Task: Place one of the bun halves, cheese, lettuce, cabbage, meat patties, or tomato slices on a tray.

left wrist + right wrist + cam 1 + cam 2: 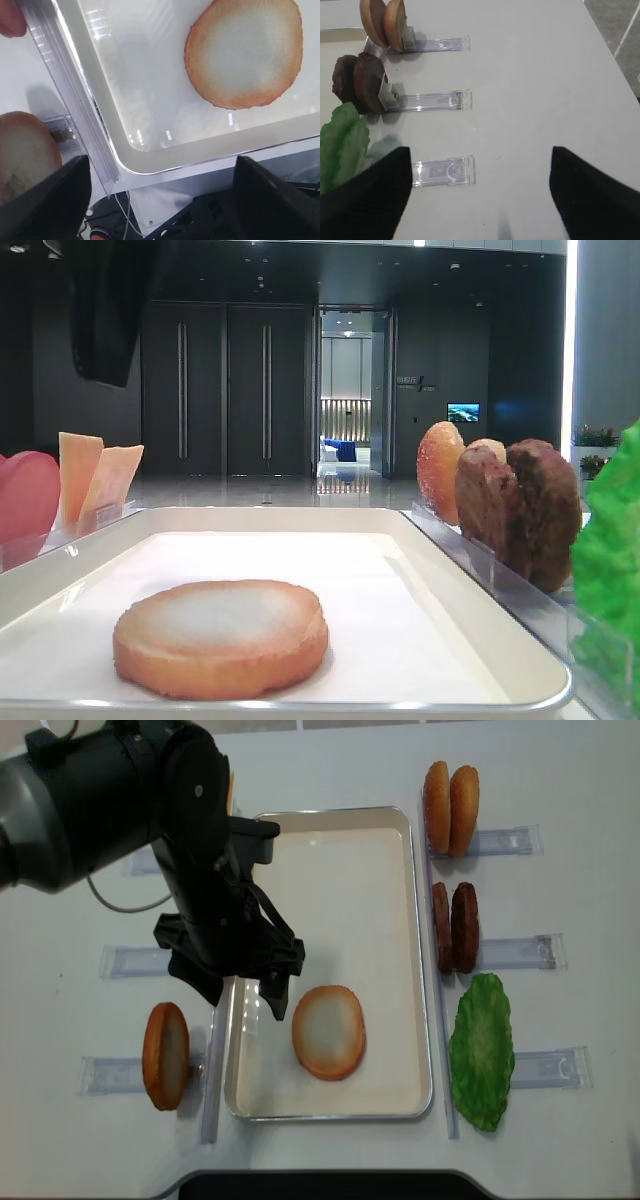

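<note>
The white table (330,760) carries a tray (415,960) at its middle. To the tray's right, three clear racks run toward the table's right edge: the far one (505,842) holds two buns (450,795), the middle one (515,952) two patties (453,926), the near one (545,1067) lettuce (482,1050). On the left, a near rack (110,1075) holds one bun (165,1055) upright; two more racks (130,961) sit beyond it.
</note>
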{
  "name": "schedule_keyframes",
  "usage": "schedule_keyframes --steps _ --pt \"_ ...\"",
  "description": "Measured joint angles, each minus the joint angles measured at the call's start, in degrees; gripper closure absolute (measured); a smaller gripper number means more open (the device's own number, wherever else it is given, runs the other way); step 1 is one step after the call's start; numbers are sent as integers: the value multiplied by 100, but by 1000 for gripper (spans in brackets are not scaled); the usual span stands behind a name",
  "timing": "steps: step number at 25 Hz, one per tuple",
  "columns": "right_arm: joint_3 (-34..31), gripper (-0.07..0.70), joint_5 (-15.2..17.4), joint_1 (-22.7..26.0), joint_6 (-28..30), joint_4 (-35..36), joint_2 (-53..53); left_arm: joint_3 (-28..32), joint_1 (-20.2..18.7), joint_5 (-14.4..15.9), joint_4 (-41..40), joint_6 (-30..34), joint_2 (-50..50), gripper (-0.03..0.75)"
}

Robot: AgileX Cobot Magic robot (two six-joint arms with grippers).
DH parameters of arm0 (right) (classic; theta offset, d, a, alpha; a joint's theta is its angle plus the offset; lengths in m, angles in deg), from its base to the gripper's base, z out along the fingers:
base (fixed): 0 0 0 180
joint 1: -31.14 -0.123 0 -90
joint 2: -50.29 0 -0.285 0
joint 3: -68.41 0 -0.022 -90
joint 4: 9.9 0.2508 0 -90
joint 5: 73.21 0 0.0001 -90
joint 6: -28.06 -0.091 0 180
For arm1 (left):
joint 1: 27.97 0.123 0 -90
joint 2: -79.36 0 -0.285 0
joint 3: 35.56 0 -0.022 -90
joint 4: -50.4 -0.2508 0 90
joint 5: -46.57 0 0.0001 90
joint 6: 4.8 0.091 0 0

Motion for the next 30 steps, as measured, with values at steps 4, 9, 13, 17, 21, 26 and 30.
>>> schedule_keyframes --steps 4,9,13,17,21,26,30 --pt "0 93 0 0 0 0 0 0 0 9 -8 0 -198 29" --pt "0 93 0 0 0 0 0 0 0 31 -84 17 -478 29" --pt "0 93 0 0 0 0 0 0 51 35 -158 72 -621 31" --pt "0 93 0 0 0 0 0 0 147 35 -207 141 -681 34" --pt "0 93 0 0 0 0 0 11 365 38 -255 271 -818 34" --pt "0 93 0 0 0 0 0 22 690 51 -292 449 -1010 34" --pt "0 93 0 0 0 0 0 22 1025 58 -317 592 -1125 50"
